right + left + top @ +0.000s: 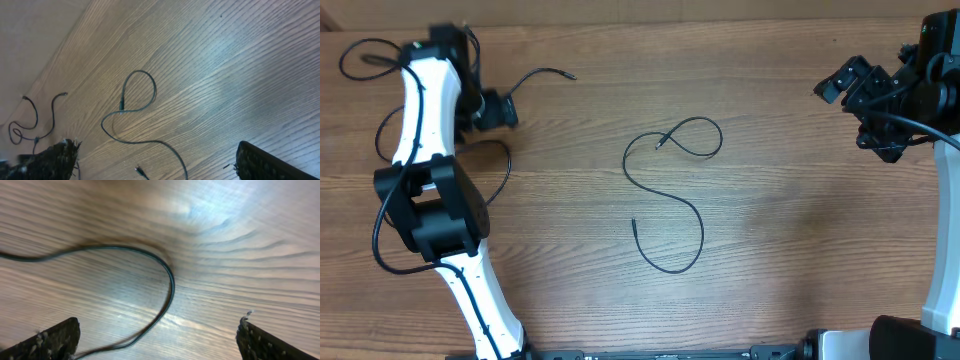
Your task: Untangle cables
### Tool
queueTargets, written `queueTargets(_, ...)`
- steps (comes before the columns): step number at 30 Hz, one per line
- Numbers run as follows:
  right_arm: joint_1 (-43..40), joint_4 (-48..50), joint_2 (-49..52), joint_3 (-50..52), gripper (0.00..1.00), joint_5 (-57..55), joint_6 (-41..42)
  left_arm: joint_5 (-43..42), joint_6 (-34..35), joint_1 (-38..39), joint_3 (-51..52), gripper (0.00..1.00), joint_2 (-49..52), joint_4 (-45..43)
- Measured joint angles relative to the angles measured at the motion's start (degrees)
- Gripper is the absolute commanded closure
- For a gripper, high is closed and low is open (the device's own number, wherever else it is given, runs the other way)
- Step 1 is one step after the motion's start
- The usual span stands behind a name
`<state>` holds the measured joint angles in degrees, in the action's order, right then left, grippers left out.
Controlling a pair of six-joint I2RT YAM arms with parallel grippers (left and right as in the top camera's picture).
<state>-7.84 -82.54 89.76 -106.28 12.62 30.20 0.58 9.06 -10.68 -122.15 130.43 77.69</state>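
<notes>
Cables (701, 235) lie in two places on the wooden table (790, 250), well apart. The middle cable (152, 92) sits at the table's centre in the overhead view as a loose S, its long axis running from 12 to 6 o'clock. Its top curls into a loop toward 1 o'clock, and the small plug end there points toward 8 o'clock. The other end, left of the lower bend, points to 12 o'clock. Neither arm touches it. Two left cables lie at 10 o'clock on the table, just beside the left arm (425, 110). The free plug end of one points toward 3 o'clock, and the strand arcs back to the left gripper (160, 322). From the left wrist, that gripper's fingers (55, 340) stand wide apart, released, with a slender strand curving on the wood between them. The picture is blurred, so I cannot tell whether a finger touches the strand. The right gripper (156, 147) hangs at 2 o'clock, well apart from all three cords, its fingers (265, 160) likewise spread and holding nothing. From the right wrist, the thin strands at the far left are more than one cable; they are too small to separate.
</notes>
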Motion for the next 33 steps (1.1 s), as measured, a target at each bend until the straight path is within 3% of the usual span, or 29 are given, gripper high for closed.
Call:
queueTargets(6, 0.00, -0.31, 0.00, 0.00, 0.00, 0.00, -0.24, 7.13, 0.37, -1.07, -8.35, 0.00, -0.13, 3.72)
queueTargets(11, 0.00, -0.42, 0.00, 0.00, 0.00, -0.02, -0.46, 18.84, 0.42, -6.29, -4.26, 0.00, -0.13, 2.62)
queueTargets(16, 0.00, -0.37, 0.00, 0.00, 0.00, 0.00, -0.57, 23.65, 0.33, -12.85, 3.98, 0.05, -0.11, -2.71)
queueTargets(19, 0.00, -0.37, 0.00, 0.00, 0.00, -0.02, -0.74, 22.93, -1.01, -16.59, 7.06, 0.11, -0.11, -6.08)
queueTargets(23, 0.00, 0.04, 0.00, 0.00, 0.00, 0.00, -0.94, 15.74, -5.73, -21.29, 9.60, 0.19, -0.11, -9.75)
queueTargets(25, 0.00, 0.15, 0.00, 0.00, 0.00, 0.00, -0.92, 12.83, -7.08, -22.91, 10.54, 0.28, -0.11, -10.97)
queueTargets(33, 0.00, 0.63, 0.00, 0.00, 0.00, 0.00, -1.07, 7.54, -11.28, -28.57, 17.38, 0.38, -0.11, -16.72)
